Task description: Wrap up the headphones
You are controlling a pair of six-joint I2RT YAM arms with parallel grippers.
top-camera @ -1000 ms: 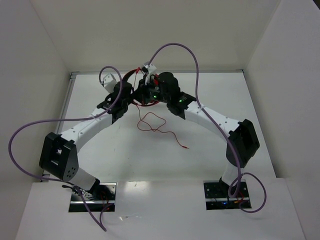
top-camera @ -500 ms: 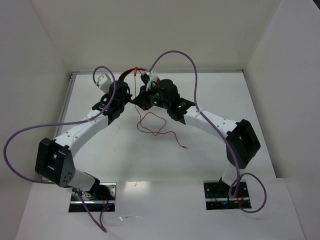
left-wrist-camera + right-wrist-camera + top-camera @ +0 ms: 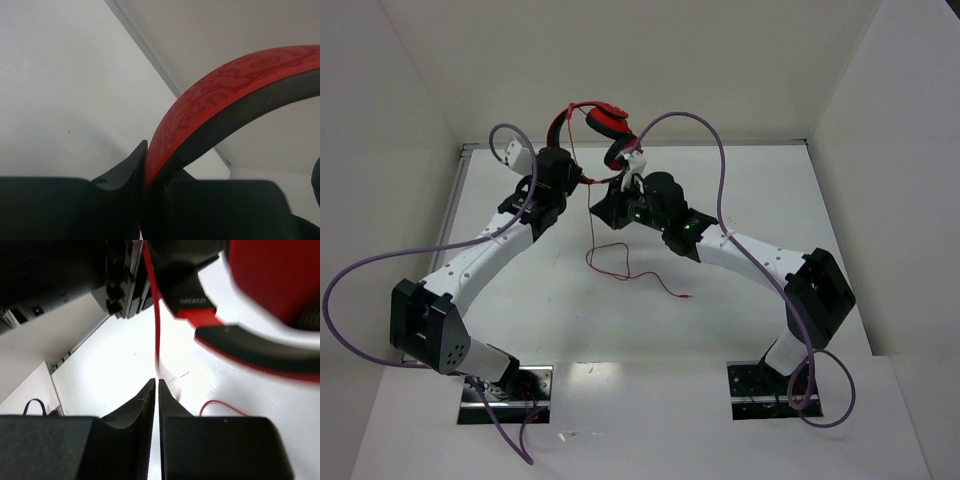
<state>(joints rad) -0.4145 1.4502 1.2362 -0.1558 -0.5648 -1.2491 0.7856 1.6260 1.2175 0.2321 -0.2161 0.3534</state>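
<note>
Top external — left arm (image 3: pixel 485 255) raised | left gripper (image 3: pixel 577 178) clamps headphones (image 3: pixel 607 121) aloft

The only lettering in sight is a short line of small pale characters on the black hinge piece (image 3: pixel 192 300) of the headphones (image 3: pixel 280 275), seen from the right wrist, and it is too blurred to read. The red headband (image 3: pixel 220 90) in the left wrist view carries a swirling pattern, with no letters or numbers that can be made out. Nothing legible shows from the top camera.
</note>
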